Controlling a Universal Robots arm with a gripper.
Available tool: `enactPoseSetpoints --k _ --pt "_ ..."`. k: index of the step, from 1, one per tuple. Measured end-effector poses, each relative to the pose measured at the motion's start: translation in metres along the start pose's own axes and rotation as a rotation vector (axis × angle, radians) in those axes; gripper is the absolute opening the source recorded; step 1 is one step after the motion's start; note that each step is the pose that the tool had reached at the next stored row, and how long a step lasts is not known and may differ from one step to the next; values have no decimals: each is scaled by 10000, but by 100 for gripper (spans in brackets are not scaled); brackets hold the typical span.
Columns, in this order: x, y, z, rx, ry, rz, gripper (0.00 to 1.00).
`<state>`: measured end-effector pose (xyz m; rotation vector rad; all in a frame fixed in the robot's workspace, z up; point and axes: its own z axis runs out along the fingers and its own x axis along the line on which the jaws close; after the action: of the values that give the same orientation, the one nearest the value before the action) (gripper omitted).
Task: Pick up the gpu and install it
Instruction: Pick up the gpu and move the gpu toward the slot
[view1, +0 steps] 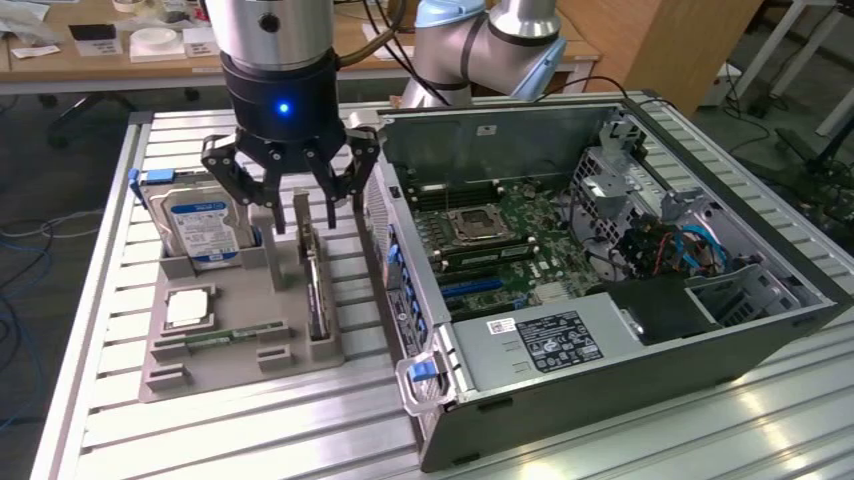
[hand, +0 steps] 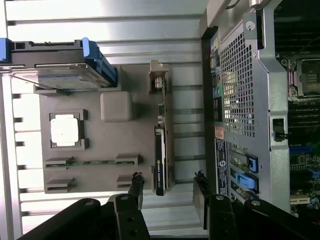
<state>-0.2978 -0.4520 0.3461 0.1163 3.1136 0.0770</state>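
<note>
GPU (view1: 315, 290) stands on edge in the grey parts tray (view1: 220, 365), just beside the open computer case (view1: 667, 370), as the gripper (view1: 300, 215) hovers above it, fingers spread wide and empty.

A work table (view1: 94, 330) of ribbed aluminium slats fills the foreground, and its pale grooves (hand: 100, 30) catch bright overhead light, with glare near the exterior view's lower right. Behind it stands a long wooden desk (view1: 94, 65) strewn with papers and small white objects. A wooden cabinet (view1: 654, 40) stands toward the exterior view's upper right, beside white metal legs (view1: 787, 40). The floor (view1: 67, 150) is dark grey, and blue cables (view1: 27, 250) trail across it on the exterior view's left.
</note>
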Motion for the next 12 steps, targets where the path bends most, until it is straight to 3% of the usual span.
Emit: enactPoseSetpoints --k 12 --pt "1 -2 40 -1 0 0 53"
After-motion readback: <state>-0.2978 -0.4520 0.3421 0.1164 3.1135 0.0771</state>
